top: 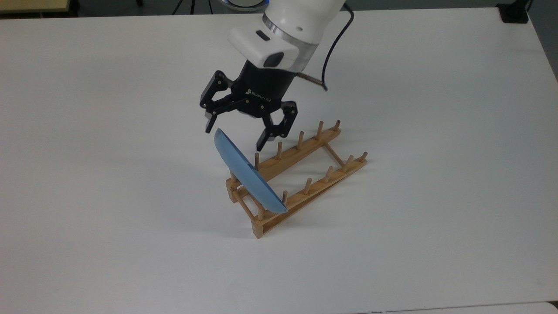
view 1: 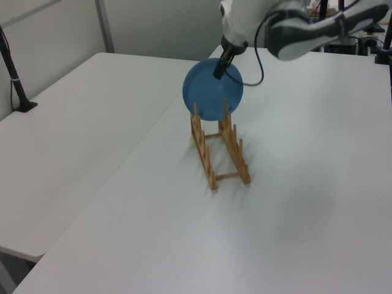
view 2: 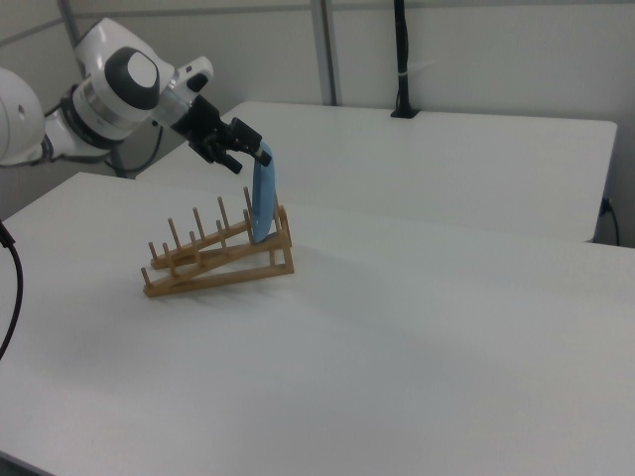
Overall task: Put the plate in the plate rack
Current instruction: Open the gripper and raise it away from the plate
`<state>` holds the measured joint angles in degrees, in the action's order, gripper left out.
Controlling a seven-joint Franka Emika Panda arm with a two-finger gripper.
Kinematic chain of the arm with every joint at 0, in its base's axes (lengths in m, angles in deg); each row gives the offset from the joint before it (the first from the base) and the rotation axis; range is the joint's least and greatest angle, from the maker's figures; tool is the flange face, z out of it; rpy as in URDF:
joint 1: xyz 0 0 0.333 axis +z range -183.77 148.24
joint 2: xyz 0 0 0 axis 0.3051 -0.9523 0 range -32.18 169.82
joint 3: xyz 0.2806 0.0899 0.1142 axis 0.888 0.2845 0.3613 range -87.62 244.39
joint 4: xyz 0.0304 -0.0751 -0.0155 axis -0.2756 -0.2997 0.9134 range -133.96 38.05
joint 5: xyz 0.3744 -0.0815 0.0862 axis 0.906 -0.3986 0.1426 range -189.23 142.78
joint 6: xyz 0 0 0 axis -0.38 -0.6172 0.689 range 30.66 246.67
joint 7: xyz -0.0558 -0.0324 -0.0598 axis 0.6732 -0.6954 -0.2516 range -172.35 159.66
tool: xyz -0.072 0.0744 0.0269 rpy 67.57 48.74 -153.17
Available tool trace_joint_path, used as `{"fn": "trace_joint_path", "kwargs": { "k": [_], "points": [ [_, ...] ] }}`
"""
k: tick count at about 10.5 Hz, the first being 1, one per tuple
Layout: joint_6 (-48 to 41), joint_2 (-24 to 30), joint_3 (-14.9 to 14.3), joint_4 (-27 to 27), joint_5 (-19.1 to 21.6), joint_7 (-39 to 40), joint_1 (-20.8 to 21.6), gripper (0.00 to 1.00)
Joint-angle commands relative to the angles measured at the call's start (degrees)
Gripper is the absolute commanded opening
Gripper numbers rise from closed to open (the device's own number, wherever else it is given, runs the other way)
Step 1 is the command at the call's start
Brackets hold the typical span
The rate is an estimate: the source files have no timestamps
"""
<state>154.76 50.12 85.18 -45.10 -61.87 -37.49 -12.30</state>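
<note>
The light-blue plate (top: 246, 174) stands on edge, tilted, between the pegs at the end of the wooden plate rack (top: 305, 198) nearest the top view's left. My gripper (top: 236, 136) hovers just above the plate's upper rim, open, one finger on each side and clear of the rim. In the left view the plate (view 1: 213, 89) faces the camera at the rack's (view 1: 236, 153) far end, with the gripper (view 1: 218, 68) over its top. The right view shows the plate (view 2: 263, 203) edge-on at the right end of the rack (view 2: 213, 270), under the gripper (view 2: 250, 161).
The rack sits mid-table on a white table (top: 436, 218) with bare surface all round. A black block (top: 514, 13) is at the far right corner. A second white table (view 1: 73, 122) adjoins, carrying a black post (view 1: 12, 67). The arm's cable (top: 331, 43) loops beside the wrist.
</note>
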Motion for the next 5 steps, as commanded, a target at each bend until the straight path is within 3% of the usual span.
{"fn": "trace_joint_path", "kwargs": {
  "k": [1,4,5],
  "points": [
    [-8.5,3.9,0.1,0.0,16.2,3.4,0.0,1.00],
    [-26.0,8.4,0.2,-0.7,34.9,14.4,-2.5,1.00],
    [-32.2,10.5,0.2,-1.6,37.3,17.2,-3.1,1.00]
  ]
}}
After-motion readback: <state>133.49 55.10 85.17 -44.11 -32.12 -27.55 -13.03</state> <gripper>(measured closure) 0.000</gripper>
